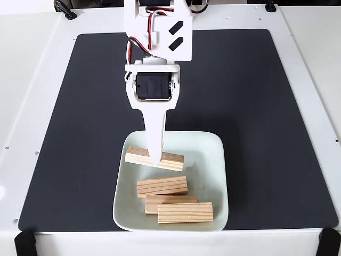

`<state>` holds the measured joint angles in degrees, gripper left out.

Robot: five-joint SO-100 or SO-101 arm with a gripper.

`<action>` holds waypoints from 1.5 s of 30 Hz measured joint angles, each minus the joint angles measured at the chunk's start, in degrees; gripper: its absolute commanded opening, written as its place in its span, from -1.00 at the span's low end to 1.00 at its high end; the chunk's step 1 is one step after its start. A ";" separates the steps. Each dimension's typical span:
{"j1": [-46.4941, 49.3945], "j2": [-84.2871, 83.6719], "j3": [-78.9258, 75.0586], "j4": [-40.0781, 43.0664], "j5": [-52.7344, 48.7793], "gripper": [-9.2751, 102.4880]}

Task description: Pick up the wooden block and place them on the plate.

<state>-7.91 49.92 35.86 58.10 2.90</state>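
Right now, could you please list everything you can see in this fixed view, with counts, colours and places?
wooden blocks: four, light tan, three on the plate, closer to the camera; one held at the gripper tip above its far side.
plate: one, pale mint-white, square, at the mat's near edge.
mat: one, black, covering most of the table.
table: one, white, beneath the mat.
gripper: one, white, reaching down over the plate; closed on the far block.

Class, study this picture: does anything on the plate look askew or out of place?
Mostly tidy. On the plate, the front two wooden blocks overlap, and the top block is held slightly tilted by the end effector above the plate. Nothing spilled or damaged.
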 measured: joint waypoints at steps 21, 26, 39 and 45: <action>0.35 8.44 9.23 -3.25 0.00 -0.81; -0.26 24.79 29.62 -15.12 0.00 -0.85; -2.11 77.43 98.79 -59.24 0.00 -0.85; -4.66 103.54 125.42 -61.44 0.35 -0.85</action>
<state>-12.57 153.46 161.28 -3.34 3.25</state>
